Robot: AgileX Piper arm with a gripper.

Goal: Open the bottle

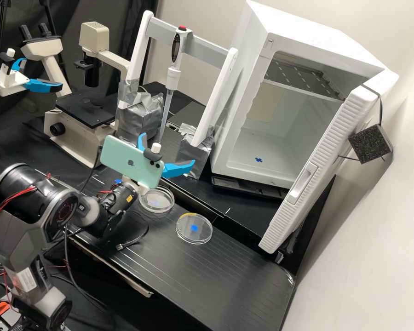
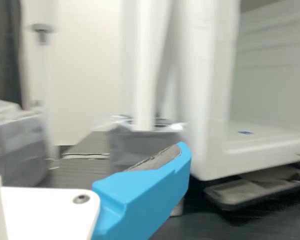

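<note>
In the high view, my gripper is held above the far edge of the black bench, in front of the pipette stand. Its two blue fingers are spread wide, and nothing can be made out between them. A pale green phone is fixed beside them on the wrist. In the wrist view, one blue finger of my gripper points toward the wrapped foot of the stand, with a dark grey pad along its inner side.
Clear round dishes lie on the bench, below and right of the gripper. Behind stand a pipette, a microscope and a white incubator with its door open. Another arm's gripper hangs at far left.
</note>
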